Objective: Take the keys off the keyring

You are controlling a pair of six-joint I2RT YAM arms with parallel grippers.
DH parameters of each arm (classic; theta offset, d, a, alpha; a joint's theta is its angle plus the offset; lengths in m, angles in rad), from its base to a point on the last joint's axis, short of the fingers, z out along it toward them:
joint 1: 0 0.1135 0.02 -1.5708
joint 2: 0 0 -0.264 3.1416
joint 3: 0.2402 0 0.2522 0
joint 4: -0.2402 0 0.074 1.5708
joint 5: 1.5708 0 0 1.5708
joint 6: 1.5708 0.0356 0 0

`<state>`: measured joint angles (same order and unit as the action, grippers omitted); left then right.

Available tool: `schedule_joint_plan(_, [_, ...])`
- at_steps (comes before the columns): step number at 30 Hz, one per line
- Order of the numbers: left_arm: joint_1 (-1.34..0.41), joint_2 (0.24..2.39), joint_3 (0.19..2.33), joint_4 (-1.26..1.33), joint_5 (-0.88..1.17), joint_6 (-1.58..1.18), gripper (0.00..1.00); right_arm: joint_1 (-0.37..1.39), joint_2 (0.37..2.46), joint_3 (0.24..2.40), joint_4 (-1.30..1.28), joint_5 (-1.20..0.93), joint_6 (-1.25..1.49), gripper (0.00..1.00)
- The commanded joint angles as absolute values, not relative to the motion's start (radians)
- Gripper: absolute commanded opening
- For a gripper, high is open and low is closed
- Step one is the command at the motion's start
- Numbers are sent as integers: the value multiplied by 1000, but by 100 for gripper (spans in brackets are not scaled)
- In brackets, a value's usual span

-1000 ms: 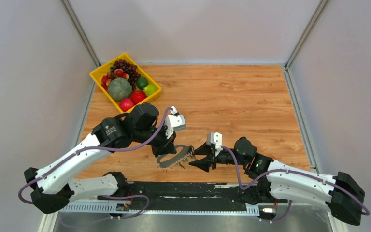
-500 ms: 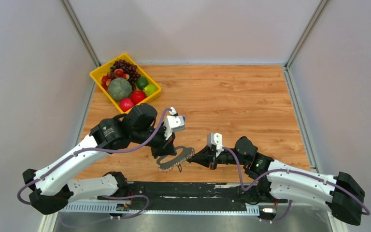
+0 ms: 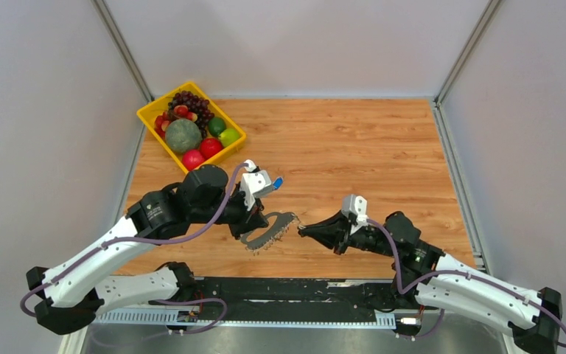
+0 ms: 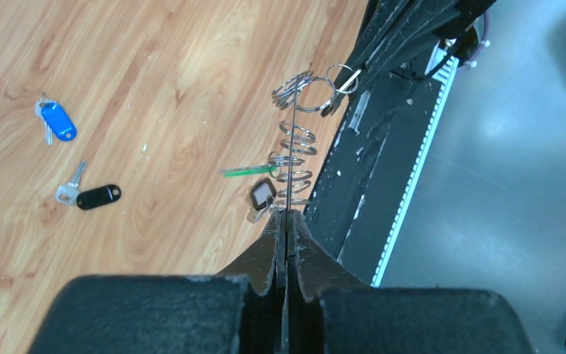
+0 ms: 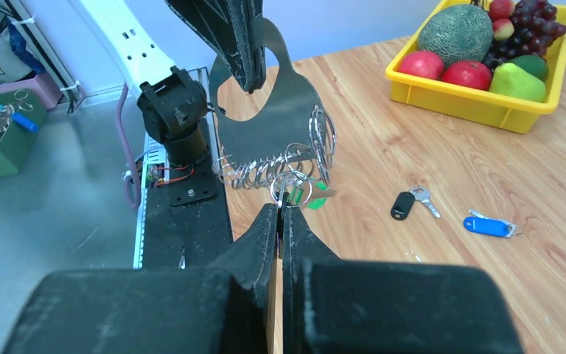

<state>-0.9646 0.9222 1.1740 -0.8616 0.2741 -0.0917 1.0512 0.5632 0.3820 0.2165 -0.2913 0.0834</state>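
At lower centre of the overhead view: both grippers meet above the near strip of the table (image 3: 354, 140), just beyond the arm bases.
Left gripper (image 4: 286, 217): fingers fully closed, clamping the top of the keyring, which hangs below them clear of the wood.
Right gripper (image 5: 280, 210): fingers pressed together on a small split ring at the plate's end; the green-tagged key (image 5: 315, 200) hangs farther along. The key's blade is too small to make out.
Keyring (image 5: 265, 125): a flat silvery plate with a round hole, seen edge-on from the left wrist. Small split rings crowd its lower edge.
Keys (image 5: 298, 166): the remaining bunch sits on that lower edge, between the two sets of fingertips.
Loose keys: a blue-tagged key (image 4: 59, 122) and a black-tagged key (image 4: 96, 197) lie flat on the wood, well apart from the plate.
Key relation: in the overhead view the keyring (image 3: 269, 232) lies to frame-left of the right fingertips, its toothed edge running lower left to upper right.
Judgement: the right arm does the pulling and the left only anchors. The pull probably goes frame-right, away from the plate.
Risk: neighbouring rings may snag.
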Motion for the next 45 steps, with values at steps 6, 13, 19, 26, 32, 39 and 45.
schedule_joint_plan(6, [-958,868,923,-535,165,-243,0,1057,635,634,-87,-210,123,0])
schedule_joint_plan(13, [-934,824,708,-305,66,-384,0,1055,779,889,-333,-207,135,0])
schedule_joint_plan(19, [-914,873,662,-226,110,-387,46,1027,898,1058,-490,-283,149,0])
schedule_joint_plan(26, [-904,841,645,-173,145,-319,72,896,1042,1120,-534,-589,138,0])
schedule_joint_plan(32, [-903,746,613,-150,103,-302,72,841,1100,1118,-534,-696,120,0])
schedule_joint_plan(39, [-903,607,522,-51,92,-271,65,832,1147,1100,-553,-788,85,0])
schedule_joint_plan(45, [-903,540,481,-25,179,-201,63,832,1176,1112,-618,-849,17,0])
